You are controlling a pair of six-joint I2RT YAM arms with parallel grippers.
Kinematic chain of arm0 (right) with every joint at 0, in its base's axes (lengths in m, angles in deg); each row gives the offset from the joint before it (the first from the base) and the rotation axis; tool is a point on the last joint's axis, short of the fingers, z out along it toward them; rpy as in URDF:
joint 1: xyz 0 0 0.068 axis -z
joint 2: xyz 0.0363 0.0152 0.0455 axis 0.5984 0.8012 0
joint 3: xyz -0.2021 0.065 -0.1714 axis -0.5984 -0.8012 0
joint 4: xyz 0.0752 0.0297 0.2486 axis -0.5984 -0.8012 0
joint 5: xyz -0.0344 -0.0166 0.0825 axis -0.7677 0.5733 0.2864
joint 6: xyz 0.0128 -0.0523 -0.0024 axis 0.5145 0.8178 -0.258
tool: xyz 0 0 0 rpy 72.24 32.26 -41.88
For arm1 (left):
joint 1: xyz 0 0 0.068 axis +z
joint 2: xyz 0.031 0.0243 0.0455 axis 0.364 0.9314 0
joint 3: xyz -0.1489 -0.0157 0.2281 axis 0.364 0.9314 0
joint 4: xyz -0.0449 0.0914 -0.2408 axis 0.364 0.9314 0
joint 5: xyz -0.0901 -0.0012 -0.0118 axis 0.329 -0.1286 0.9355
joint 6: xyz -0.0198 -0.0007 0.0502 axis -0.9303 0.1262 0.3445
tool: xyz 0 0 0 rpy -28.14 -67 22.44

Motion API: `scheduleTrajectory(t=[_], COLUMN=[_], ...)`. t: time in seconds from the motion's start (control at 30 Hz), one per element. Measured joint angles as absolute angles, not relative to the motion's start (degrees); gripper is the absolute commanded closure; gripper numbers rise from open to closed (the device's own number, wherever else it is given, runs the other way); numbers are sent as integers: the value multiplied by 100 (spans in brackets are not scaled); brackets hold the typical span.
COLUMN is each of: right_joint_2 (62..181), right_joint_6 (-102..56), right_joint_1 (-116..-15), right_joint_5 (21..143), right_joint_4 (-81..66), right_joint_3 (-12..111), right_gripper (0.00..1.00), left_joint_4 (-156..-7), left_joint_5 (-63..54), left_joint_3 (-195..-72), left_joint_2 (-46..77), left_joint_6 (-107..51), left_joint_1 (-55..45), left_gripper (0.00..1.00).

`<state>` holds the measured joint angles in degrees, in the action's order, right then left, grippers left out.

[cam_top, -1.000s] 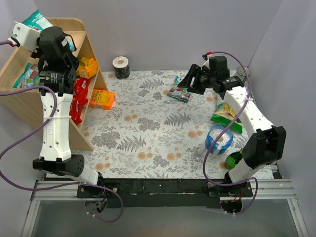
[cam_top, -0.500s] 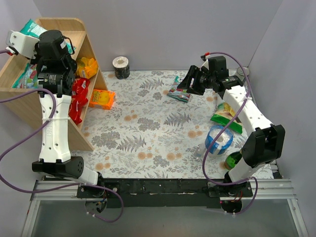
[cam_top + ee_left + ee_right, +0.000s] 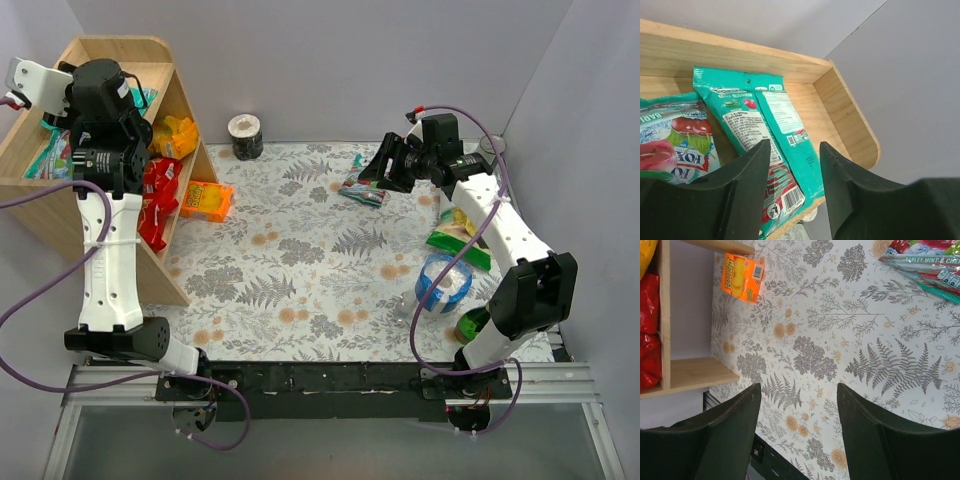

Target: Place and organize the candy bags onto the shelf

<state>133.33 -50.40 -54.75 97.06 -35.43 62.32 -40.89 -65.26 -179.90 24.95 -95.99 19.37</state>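
place: robot lab cell | grey panel walls [image 3: 330, 60] | fern-print table cover [image 3: 300, 250] | black mounting rail [image 3: 330, 380]

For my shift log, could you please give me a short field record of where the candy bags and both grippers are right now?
left gripper: open, empty, over the top tier of the shelf
top tier: mint bag and cherry-print bag, lying flat side by side
lower tier: red bags
right gripper: open, empty, above the table
not yet shelved: orange bag, teal bag, both on the table
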Motion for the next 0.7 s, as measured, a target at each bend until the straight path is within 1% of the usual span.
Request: scheduleTrajectory(t=[0.27,0.33,0.43,0.53,0.6,0.7], right_joint_2=[13338,13351,13375,13386,13386,13386], right_joint_6=[-5055,-5059,-5059,-5062,-5064,-5070], right_joint_1=[-5475,-5475,-5475,-5475,-5475,-5475], right_joint_5=[9712,9727,9730,9732,9743,9773], right_joint_4=[-3541,-3539,-3539,-3539,-3536,-3534], right_joint_3=[6232,6232,6232,6232,6232,6232], right_gripper=[31,31,31,31,32,32], left_joint_4=[-4376,-4483,-4743,-4994,-4922,-4465], left_joint_5=[-6419,-6373,-6211,-5958,-5706,-5357], left_joint_3=[-17988,-17990,-17975,-17997,-18322,-19977], left_joint_2=[2034,1842,1623,1579,1804,2834], left_joint_6=[-9363,-9297,-9140,-8985,-8985,-9050], left_joint_1=[1937,1937,1937,1941,1950,1952], left_gripper=[56,54,52,52,53,54])
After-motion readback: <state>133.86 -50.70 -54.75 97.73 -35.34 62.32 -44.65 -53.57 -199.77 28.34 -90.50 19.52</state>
